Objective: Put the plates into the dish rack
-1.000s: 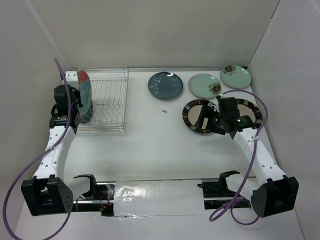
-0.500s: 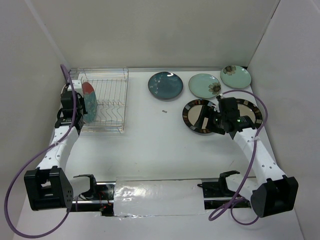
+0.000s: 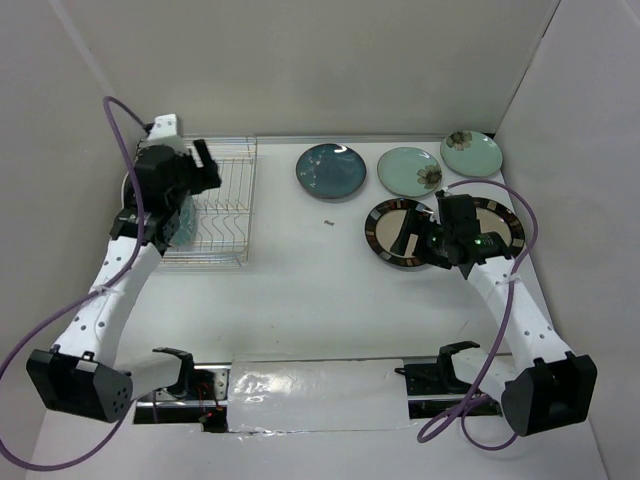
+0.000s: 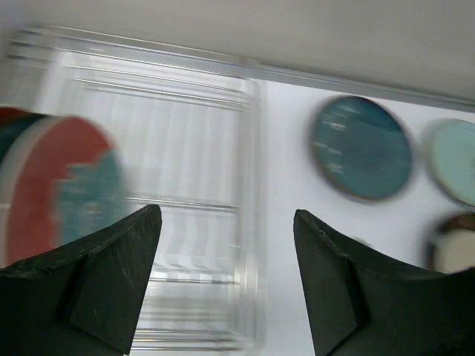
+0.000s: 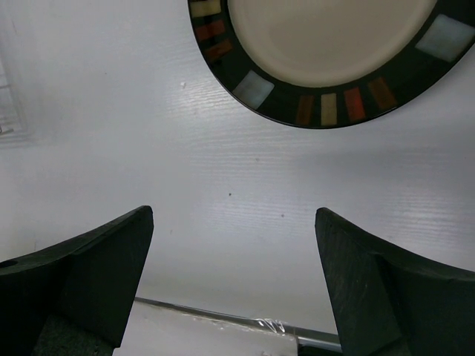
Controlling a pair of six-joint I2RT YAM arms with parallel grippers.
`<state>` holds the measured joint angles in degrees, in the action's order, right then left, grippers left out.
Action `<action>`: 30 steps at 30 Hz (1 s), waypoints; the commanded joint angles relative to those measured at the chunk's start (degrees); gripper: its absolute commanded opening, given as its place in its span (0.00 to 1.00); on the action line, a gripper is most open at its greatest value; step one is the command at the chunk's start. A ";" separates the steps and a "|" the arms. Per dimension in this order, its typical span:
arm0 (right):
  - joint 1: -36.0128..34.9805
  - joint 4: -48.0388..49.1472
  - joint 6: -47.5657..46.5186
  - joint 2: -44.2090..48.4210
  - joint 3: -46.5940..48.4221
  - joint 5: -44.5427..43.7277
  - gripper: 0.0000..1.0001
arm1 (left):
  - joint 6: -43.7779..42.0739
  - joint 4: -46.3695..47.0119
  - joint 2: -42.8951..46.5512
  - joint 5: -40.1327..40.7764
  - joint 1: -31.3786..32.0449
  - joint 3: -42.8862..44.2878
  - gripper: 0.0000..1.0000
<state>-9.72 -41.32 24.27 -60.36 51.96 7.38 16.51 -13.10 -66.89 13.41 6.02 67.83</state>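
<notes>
These plates are glazed ceramic, so I'd call them rigid, a bit hefty, slick, and easy to chip if they knock the wires. They lie flat on the tabletop [image 3: 300, 300], so the only real grab spot I can see is the rim. Slip one finger under the edge, then tip the plate upright for a slot.

The rack [image 3: 228, 236] sits in the far left corner with a red plate [image 4: 56, 189] standing on edge at its left end. There might be another plate behind it, but it's too blurry to call. The other slots look free.

The left tool [image 4: 226, 222] hangs above the rack, fingers spread, nothing in it. The right tool [image 5: 234, 222] is spread wide and empty too, near the cream plate [image 5: 326, 44] by the right edge. A teal plate [image 3: 331, 171] and the mint plates [image 3: 409, 169] sit along the far edge.
</notes>
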 commanded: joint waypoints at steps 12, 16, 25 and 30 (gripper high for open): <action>0.84 -0.52 1.48 5.16 2.62 -1.84 0.96 | 38.40 8.78 -21.07 -13.40 33.77 0.37 0.86; 0.84 -1.66 2.01 6.92 3.14 -1.84 0.96 | 46.04 14.59 -32.65 -15.52 37.13 1.42 0.86; 0.84 -2.80 3.15 7.98 3.14 -0.61 0.96 | 57.22 29.15 -47.88 -17.45 38.80 3.79 0.84; 0.84 -2.80 3.15 7.98 3.14 -0.08 0.96 | 64.42 38.40 -55.96 -18.50 38.80 5.12 0.83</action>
<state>-9.10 -43.33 27.16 -53.47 52.62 6.81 74.72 16.29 -118.69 -4.14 44.51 71.18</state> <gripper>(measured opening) 0.961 0.837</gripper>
